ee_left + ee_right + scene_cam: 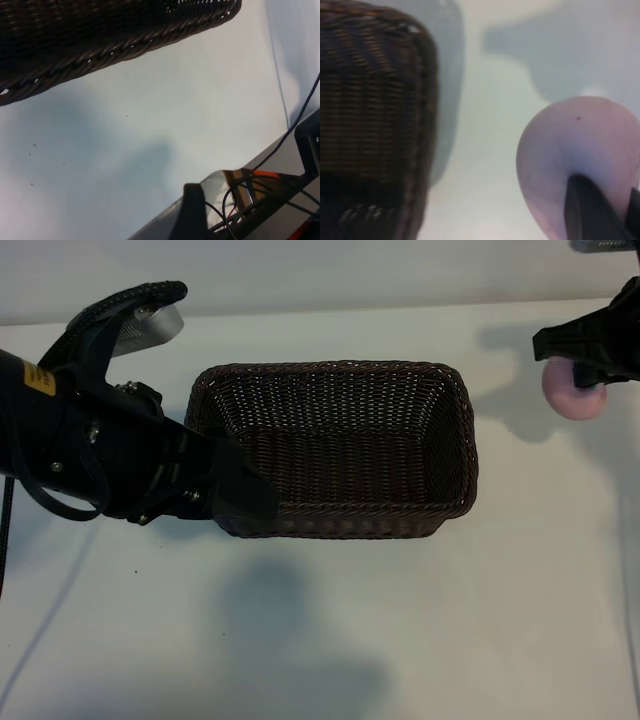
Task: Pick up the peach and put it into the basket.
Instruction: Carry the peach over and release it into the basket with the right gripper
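The dark brown wicker basket [330, 368] stands in the middle of the white table with nothing inside it. To its right, beyond the short end, my right gripper [590, 365] is shut on the pale pink peach [572, 395], held above the table with its shadow below it. In the right wrist view the peach [570, 145] fills the near corner with a dark finger [590, 210] pressed against it, and the basket [370, 100] lies off to the side. My left gripper [238, 490] stands open at the basket's near left corner, holding nothing. The left wrist view shows one finger [195, 205] and the basket's braided rim [75, 55].
A thin cable [40, 630] trails over the table at the near left. In the left wrist view the table's edge with wires and a metal frame [260, 195] lies close behind the left arm. Bare white table [400, 640] stretches in front of the basket.
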You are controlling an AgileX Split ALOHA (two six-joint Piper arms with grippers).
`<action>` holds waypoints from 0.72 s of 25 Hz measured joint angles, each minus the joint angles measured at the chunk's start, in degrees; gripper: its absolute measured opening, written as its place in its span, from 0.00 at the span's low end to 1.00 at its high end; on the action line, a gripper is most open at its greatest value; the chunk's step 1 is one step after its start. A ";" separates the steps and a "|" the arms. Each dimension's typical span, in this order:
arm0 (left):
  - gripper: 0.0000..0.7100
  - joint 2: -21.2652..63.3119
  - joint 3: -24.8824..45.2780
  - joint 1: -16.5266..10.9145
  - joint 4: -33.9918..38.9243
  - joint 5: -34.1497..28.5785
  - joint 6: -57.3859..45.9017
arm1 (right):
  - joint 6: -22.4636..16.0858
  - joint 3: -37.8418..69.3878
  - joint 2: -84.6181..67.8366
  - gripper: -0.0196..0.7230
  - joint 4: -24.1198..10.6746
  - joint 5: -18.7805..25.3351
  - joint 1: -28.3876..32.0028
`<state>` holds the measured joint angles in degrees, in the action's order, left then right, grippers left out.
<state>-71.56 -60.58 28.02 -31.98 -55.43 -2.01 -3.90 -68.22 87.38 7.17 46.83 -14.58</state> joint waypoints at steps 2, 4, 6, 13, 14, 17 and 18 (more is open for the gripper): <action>0.83 0.00 0.00 0.00 0.00 0.00 0.00 | 1.62 0.00 -1.46 0.11 2.75 0.81 -0.36; 0.83 0.00 0.00 0.00 0.00 0.00 0.00 | 2.69 0.00 -2.09 0.11 4.35 1.19 -1.45; 0.83 0.00 0.00 0.00 0.00 0.00 0.00 | 3.16 0.00 -2.37 0.11 5.39 1.31 -3.63; 0.83 0.00 0.00 0.00 0.00 0.00 0.00 | 3.11 0.00 -2.37 0.11 7.95 -1.15 -12.70; 0.83 0.00 0.00 0.00 0.00 0.00 0.00 | 3.05 0.00 -2.37 0.11 8.24 -1.79 -13.58; 0.83 0.00 0.00 0.00 0.00 0.00 0.00 | 3.05 0.00 -2.04 0.11 8.77 -4.21 -16.27; 0.83 0.00 0.00 0.00 0.00 0.00 0.00 | 3.11 0.00 -1.60 0.11 9.02 -5.02 -16.72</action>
<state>-71.56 -60.58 28.02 -31.98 -55.43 -2.01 -0.79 -68.22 85.78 16.20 41.82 -31.30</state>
